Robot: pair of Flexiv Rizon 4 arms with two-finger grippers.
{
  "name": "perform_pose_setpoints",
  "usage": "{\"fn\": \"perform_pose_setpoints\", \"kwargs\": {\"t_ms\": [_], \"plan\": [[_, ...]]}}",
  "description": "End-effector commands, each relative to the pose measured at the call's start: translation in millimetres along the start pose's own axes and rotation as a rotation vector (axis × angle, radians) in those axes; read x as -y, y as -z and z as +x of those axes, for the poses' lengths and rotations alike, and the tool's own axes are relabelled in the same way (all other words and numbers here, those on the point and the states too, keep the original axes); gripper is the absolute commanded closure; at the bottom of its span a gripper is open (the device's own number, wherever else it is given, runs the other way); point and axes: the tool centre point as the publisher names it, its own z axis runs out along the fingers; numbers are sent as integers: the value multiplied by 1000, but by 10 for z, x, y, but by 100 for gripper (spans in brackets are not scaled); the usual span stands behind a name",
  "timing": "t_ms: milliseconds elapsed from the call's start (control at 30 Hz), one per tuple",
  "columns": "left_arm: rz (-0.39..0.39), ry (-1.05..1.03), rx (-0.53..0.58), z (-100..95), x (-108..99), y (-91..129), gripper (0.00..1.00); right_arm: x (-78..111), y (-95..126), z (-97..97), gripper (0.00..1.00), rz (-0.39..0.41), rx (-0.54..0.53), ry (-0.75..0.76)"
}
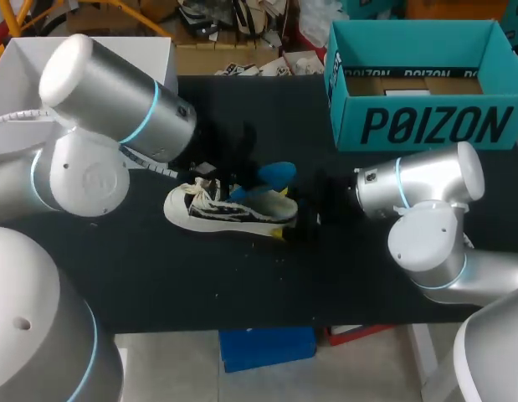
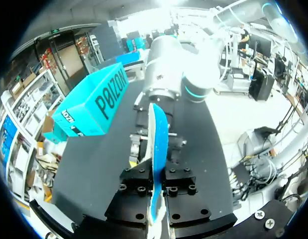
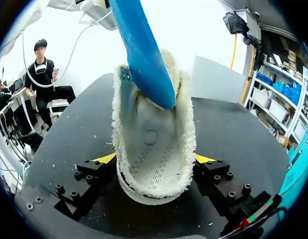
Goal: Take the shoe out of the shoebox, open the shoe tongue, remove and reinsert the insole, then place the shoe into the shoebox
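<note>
A white and black sneaker (image 1: 229, 211) stands upright on the black table (image 1: 158, 285), heel toward my right arm. My right gripper (image 3: 154, 159) is shut on the heel of the sneaker (image 3: 154, 149), with a yellow tip on each side. A blue insole (image 1: 273, 175) sticks up out of the shoe's opening. My left gripper (image 2: 156, 181) is shut on that insole (image 2: 157, 144), which runs edge-on between its fingers. In the right wrist view the insole (image 3: 144, 50) slants down into the fleecy lining. The teal shoebox (image 1: 422, 84) stands open at the back right.
A white box (image 1: 158, 52) sits at the back left behind my left arm. In the left wrist view the shoebox (image 2: 94, 104) stands off to one side of the shoe, and my right arm (image 2: 163, 69) lies straight ahead.
</note>
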Motion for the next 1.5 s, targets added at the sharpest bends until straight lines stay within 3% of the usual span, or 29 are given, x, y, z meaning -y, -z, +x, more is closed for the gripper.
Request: {"fn": "perform_pose_setpoints", "kwargs": {"t_ms": [33,267,533,1200,1333,1500], "plan": [[75,16,-8,107,180,585,100,34,-18,13,100,2,1,-1],[227,20,-63,325,687,980,100,34,-18,13,100,2,1,-1],[384,123,-183,458,926,1450,100,34,-18,13,100,2,1,-1],[384,123,-183,458,926,1450,100,34,-18,13,100,2,1,-1],[508,182,-237,451,1089,1667,100,34,-18,13,100,2,1,-1],[585,220,-293,493,1300,1894,100,34,-18,13,100,2,1,-1]]}}
